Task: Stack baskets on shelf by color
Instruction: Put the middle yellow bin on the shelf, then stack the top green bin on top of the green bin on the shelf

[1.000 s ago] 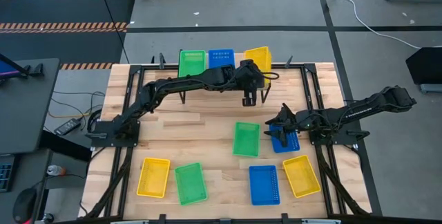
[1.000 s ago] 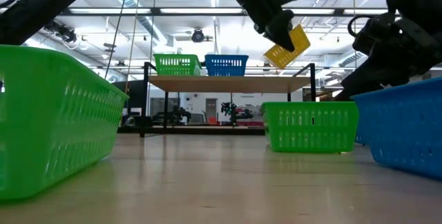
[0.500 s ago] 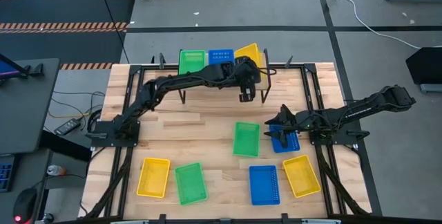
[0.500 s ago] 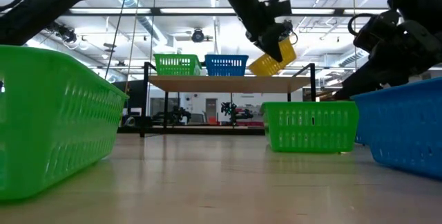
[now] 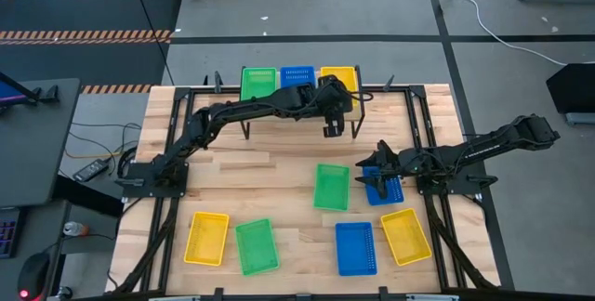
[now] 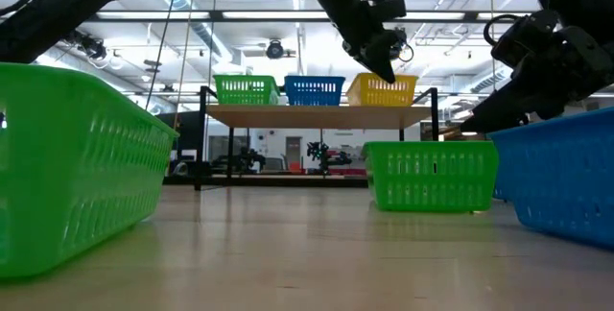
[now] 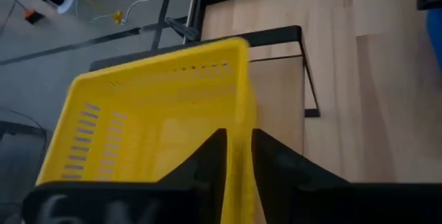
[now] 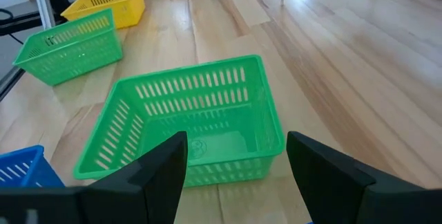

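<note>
Three baskets stand in a row on the shelf [image 5: 279, 106]: green [image 5: 258, 84], blue [image 5: 297, 78] and yellow [image 5: 337, 78], the yellow one level on the shelf's right end [image 6: 384, 90]. My left gripper [image 5: 332, 120] is at the yellow basket, opening around its wall. On the table stand a green basket [image 5: 331, 187], a blue one [image 5: 383, 188], a yellow one [image 5: 405, 236], another blue [image 5: 355, 247], another green [image 5: 256, 246] and another yellow [image 5: 206, 238]. My right gripper [image 5: 370, 173] hangs open above the blue basket's left end and faces the green basket [image 8: 193, 120]. My left gripper is letting go of the yellow basket at the upper edge of one side wall [image 7: 239, 131], with one finger inside the basket and one outside. It comes slanting down from above [image 6: 379, 57]. The basket rests flat on the shelf board, beside the blue basket.
The shelf's thin black legs [image 7: 309, 89] stand on the far part of the slatted table. A black frame [image 5: 423, 134] runs along the table's left and right sides. Bare wood lies between the shelf and the baskets on the table [image 5: 270, 166].
My left gripper has moved toward the table's far edge and down. The yellow basket hung tilted in the air to the right of the blue one; it has since levelled out and now rests on the shelf's right end. The right arm has kept still.
</note>
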`<state>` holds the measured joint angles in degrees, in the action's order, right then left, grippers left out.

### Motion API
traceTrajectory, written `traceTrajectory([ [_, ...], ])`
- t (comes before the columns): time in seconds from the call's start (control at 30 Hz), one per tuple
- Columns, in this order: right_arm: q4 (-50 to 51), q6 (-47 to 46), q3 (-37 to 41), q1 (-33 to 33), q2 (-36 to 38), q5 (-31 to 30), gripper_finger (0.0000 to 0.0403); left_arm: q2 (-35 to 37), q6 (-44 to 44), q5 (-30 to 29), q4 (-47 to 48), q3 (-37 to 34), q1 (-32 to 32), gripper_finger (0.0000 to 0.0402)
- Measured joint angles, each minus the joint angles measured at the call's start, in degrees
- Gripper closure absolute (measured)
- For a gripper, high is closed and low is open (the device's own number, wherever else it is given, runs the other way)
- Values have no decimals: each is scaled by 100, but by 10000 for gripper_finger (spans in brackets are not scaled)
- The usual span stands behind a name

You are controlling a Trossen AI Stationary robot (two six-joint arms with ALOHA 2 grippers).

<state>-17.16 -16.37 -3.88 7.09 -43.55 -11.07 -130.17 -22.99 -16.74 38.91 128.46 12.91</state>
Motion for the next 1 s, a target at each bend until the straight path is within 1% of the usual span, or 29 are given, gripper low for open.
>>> traceTrajectory([
  [0.53,-1,1,0,0,0,0,149,13,-18,-3,-86,2,-59,321],
  [0.63,-1,1,0,1,0,2,149,55,-19,-16,-96,130,-130,319],
  [0.87,-10,1,0,1,0,3,149,74,138,-48,383,621,-277,309],
  [0.97,-7,1,0,1,0,4,149,181,293,-11,578,640,-425,304],
  [1.0,-3,1,0,1,0,5,149,232,333,99,827,638,-481,303],
])
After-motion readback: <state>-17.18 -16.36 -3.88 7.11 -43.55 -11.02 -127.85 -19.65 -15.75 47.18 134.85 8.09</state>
